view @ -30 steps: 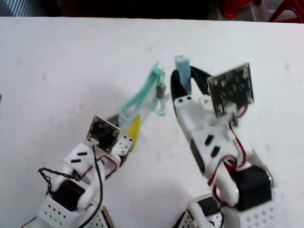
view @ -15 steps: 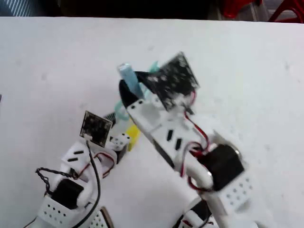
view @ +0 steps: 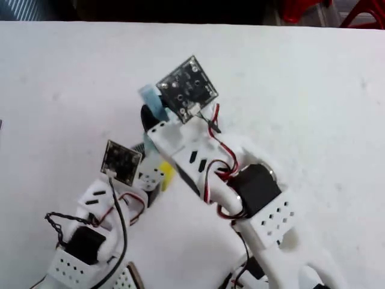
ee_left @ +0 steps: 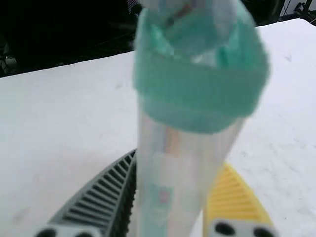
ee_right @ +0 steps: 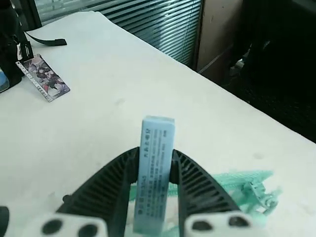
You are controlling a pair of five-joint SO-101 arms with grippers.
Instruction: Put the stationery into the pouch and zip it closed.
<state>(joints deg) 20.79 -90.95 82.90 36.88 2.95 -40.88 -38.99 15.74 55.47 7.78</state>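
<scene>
Pale blue and block-shaped, the eraser (ee_right: 157, 163) stands upright in the right gripper (ee_right: 154, 155), whose black jaws are clamped on its two long sides. We think it is held this way so that it can go end-first into the pouch (ee_left: 190, 113). The left gripper (ee_left: 177, 165) is closed on the pouch, probably to keep its mouth raised and steady. The pouch is of clear plastic with a mint-green zipper band at the top. It sits around the middle of the table (view: 301, 90), well away from the far edge. The eraser is near it; whether exactly over the mouth, we cannot tell.
</scene>
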